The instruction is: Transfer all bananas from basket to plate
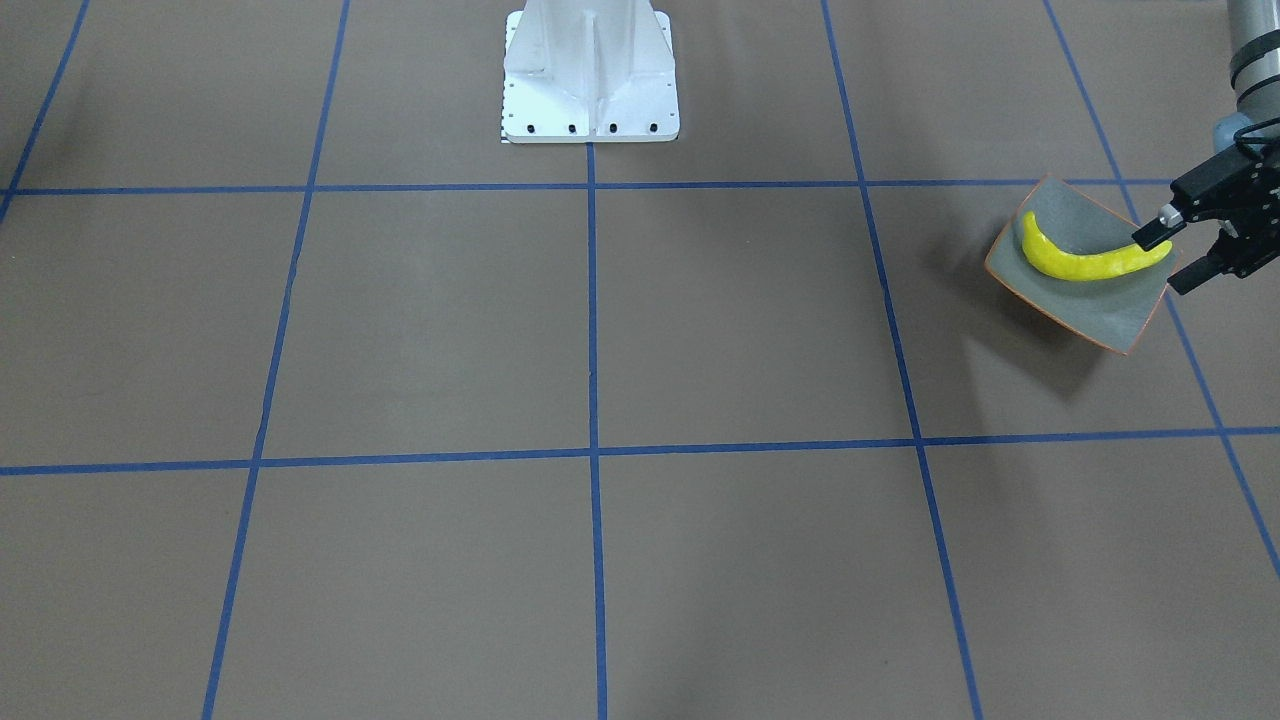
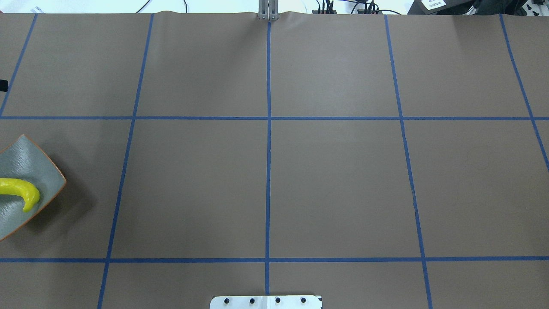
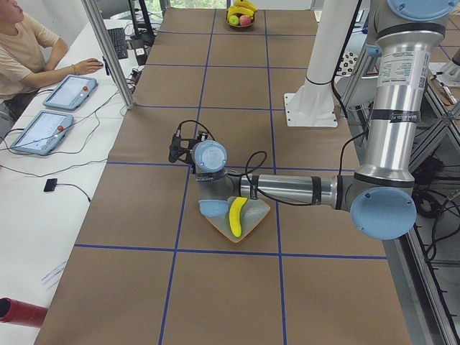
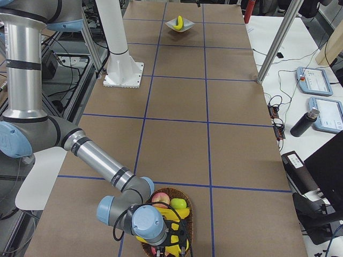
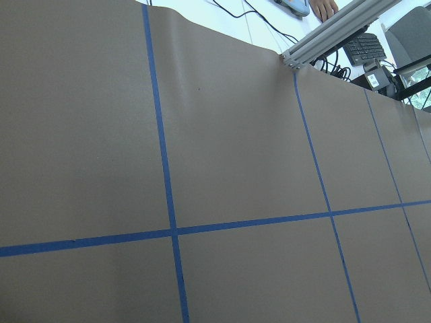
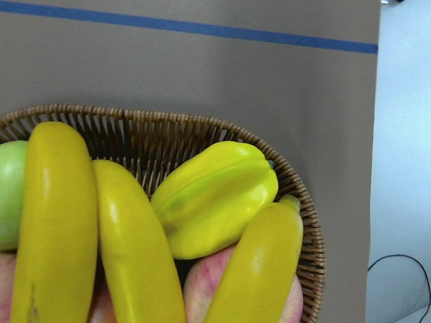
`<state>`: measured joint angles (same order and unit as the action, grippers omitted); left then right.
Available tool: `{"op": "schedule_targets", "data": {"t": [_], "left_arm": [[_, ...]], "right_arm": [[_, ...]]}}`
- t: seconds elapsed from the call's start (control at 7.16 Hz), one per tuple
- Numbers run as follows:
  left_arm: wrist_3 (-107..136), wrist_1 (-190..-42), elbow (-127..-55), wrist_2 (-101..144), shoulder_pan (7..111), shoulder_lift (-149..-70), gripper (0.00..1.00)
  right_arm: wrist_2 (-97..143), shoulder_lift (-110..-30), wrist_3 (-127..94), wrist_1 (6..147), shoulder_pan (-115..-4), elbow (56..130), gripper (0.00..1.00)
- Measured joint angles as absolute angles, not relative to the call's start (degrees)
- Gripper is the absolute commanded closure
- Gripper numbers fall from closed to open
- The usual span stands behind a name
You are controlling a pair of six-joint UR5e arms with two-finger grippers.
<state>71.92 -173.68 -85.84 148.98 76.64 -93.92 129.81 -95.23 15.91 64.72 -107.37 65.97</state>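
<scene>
The grey-green plate (image 1: pixel 1100 305) with an orange rim sits at the table's end on my left. One yellow banana (image 1: pixel 1085 262) lies in it; it also shows in the overhead view (image 2: pixel 19 188). My left gripper (image 1: pixel 1163 262) is open, its fingers high above the table. The wicker basket (image 6: pixel 202 131) holds three bananas (image 6: pixel 54 222) (image 6: pixel 135 249) (image 6: pixel 262 269). My right gripper (image 4: pixel 170 246) hangs right over the basket (image 4: pixel 188 199). Its fingers are open.
The basket also holds a yellow star fruit (image 6: pixel 215 198), a green apple (image 6: pixel 7 195) and reddish fruit (image 6: pixel 209 282). The white robot base (image 1: pixel 590 75) stands at mid table. An operator (image 3: pixel 29 50) sits at a side desk with tablets.
</scene>
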Motion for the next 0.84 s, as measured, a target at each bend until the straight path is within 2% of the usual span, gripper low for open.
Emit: {"op": "schedule_targets", "data": {"t": [0.42,0.56,0.84], "left_arm": [[71.9,-173.8,-85.8,149.0,76.7,-93.9,0.01],[71.9,-173.8,-85.8,148.9,76.7,-93.8,0.01],[71.9,-173.8,-85.8,148.8,76.7,-93.8,0.01]], "right_arm": [[131.0,-95.3,12.2,63.2,-106.5,65.5,0.07],[131.0,-95.3,11.5,63.1,-106.0,65.4,0.15],[130.9,-95.5,11.1,63.0,-105.4,65.3,0.61]]}}
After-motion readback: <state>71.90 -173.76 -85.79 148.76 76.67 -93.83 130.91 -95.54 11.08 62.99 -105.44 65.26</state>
